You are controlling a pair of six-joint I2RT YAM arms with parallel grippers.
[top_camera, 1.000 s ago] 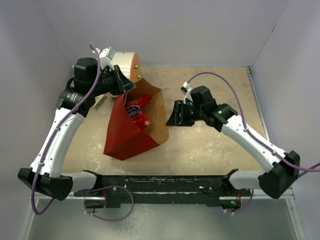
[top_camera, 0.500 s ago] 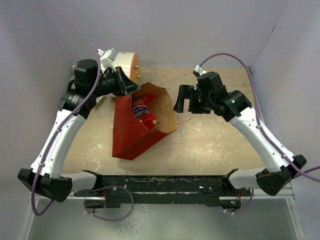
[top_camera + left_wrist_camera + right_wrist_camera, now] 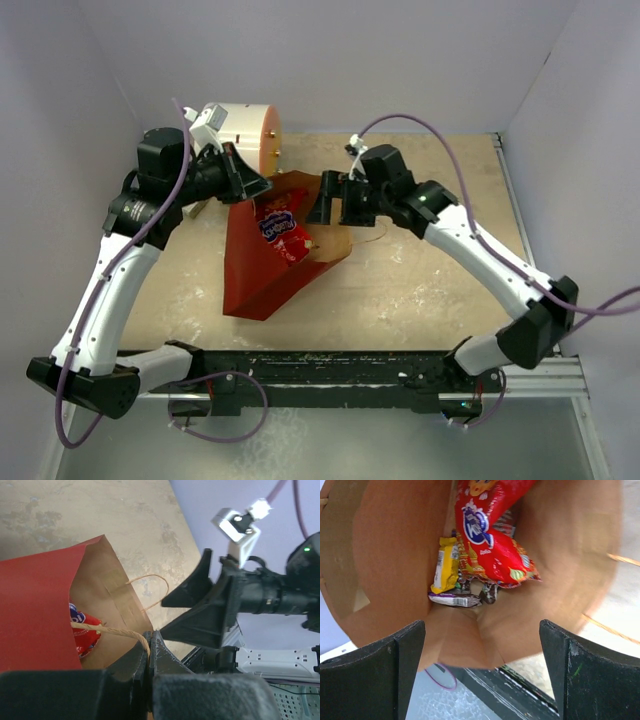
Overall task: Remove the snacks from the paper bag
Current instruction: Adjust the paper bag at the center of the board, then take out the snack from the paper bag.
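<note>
Pale lilac walls on three sides of a tan, scuffed bench (image 3: 430, 290), seen from above. Tall paper bag (image 3: 262, 275) at 9 o'clock of the bench's centre, red outside, brown kraft inside. Propped at a tilt, base toward 7 o'clock, open mouth toward 1 o'clock. White-and-orange cylinder (image 3: 247, 130) behind it at 11 o'clock, close to the left arm.

At the bag's 11 o'clock rim, left gripper (image 3: 250, 183), jaws pinched fully together on a cord handle (image 3: 107, 629) only, holding the mouth up. At the 2 o'clock rim, right gripper (image 3: 330, 200), jaws spread wide and empty, aimed straight into the opening, touching no packet.

All snacks (image 3: 480, 555) inside the bag, none on the bench. Large red packet (image 3: 487, 537) with a blue oval logo uppermost. Yellow packet (image 3: 445, 565) tucked at its 9 o'clock side. Darker wrappers (image 3: 470, 587) below, too crumpled to name.

Probable step: reaching in for the first packet, most likely the red one. Task barely begun.

Hazards from here:
- Wide jaws catching the paper rim or the loose second handle (image 3: 166, 585) on the way in, dragging or crushing the bag.
- Thin cord slipping from the left pinch under that push, letting the mouth sag shut.
- Slick foil sliding out of a shallow grip.
- A closing bite gathering brown paper along with the packet, tearing the wall or hauling the whole bag along.
</note>
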